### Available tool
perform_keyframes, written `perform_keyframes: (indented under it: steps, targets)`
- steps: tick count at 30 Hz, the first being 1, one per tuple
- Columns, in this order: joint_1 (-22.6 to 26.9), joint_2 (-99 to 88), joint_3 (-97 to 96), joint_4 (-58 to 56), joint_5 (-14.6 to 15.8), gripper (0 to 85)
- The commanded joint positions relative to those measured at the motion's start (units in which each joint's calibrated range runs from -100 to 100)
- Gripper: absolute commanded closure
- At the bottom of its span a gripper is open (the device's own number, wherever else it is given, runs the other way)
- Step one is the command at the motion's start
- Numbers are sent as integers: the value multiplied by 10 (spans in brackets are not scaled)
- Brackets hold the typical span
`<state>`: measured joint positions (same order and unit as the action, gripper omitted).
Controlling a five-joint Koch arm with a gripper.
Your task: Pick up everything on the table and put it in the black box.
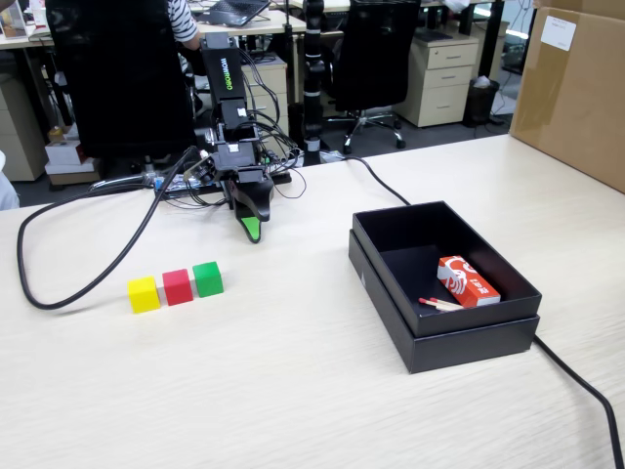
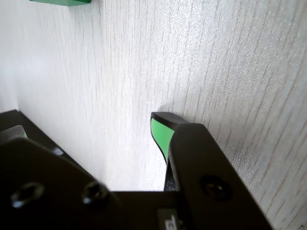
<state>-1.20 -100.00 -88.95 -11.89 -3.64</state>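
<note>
Since all three cubes sit in a close row on the table (image 1: 293,391), we should take an end one first: the green cube (image 1: 207,278) lies nearest the gripper (image 1: 252,229). We would come down square over it with the jaws spread wide enough to miss the red cube (image 1: 177,286) beside it; the yellow cube (image 1: 143,294) can wait. We cannot tell how far the jaws stand apart, but they hold nothing. The green cube lies ahead of the tips, apart from them. The black box (image 1: 459,342) sits well right.
</note>
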Motion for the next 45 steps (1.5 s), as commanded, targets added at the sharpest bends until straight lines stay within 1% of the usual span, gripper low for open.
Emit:
perform_keyframes:
  steps: [1,25,29,35,45]
  targets:
    - [0,0,-32,-18,-6,358]
    - [0,0,-32,-18,-6,354]
    - [-3,0,-27,-19,-11,372]
    - [-6,0,-5,-65,-12,379]
    - [-18,11,156,-238,-11,379]
